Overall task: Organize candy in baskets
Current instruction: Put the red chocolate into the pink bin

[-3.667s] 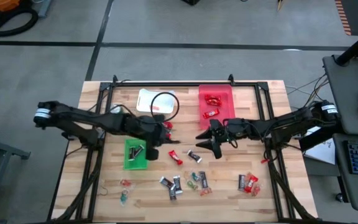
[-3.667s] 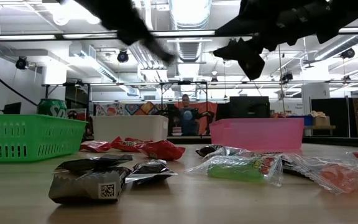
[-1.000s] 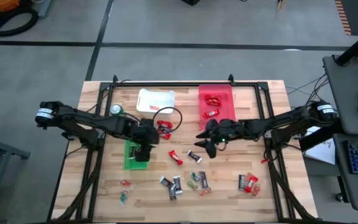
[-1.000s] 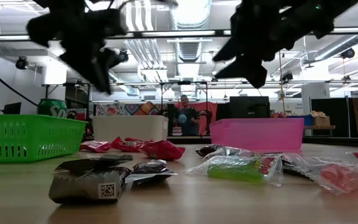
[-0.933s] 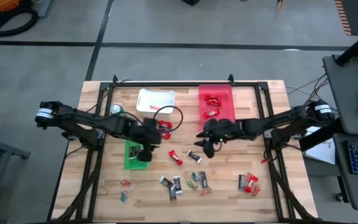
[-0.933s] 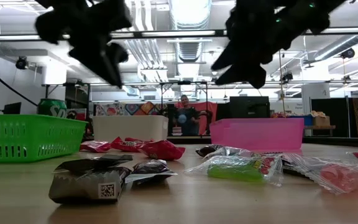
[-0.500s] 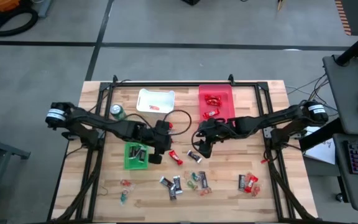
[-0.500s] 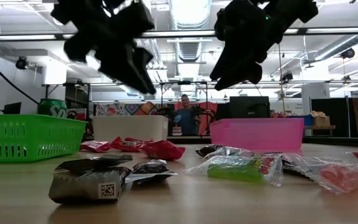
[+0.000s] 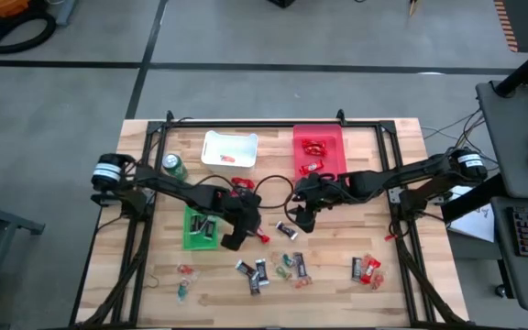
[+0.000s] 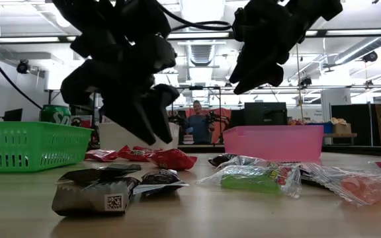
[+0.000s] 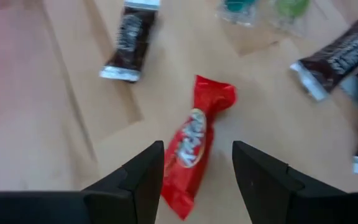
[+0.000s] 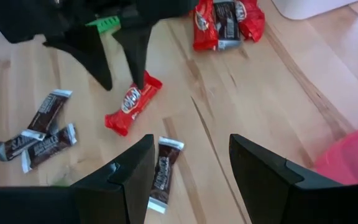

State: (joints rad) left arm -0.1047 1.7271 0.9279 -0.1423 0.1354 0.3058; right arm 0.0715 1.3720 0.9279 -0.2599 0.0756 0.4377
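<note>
A: Trouble could come from crowding: the left gripper, fingers partly open, straddles the red bar lying on the table.

B: Yes, and the right gripper, also partly open and empty, hangs over the dark mini bar just beside it, so the arms might collide.

A green drink can stands on the wooden table.

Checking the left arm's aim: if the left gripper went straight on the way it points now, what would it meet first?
Probably the red-wrapped bar on the table: it lies centred between the open left gripper's fingers, with nothing seen between.
</note>
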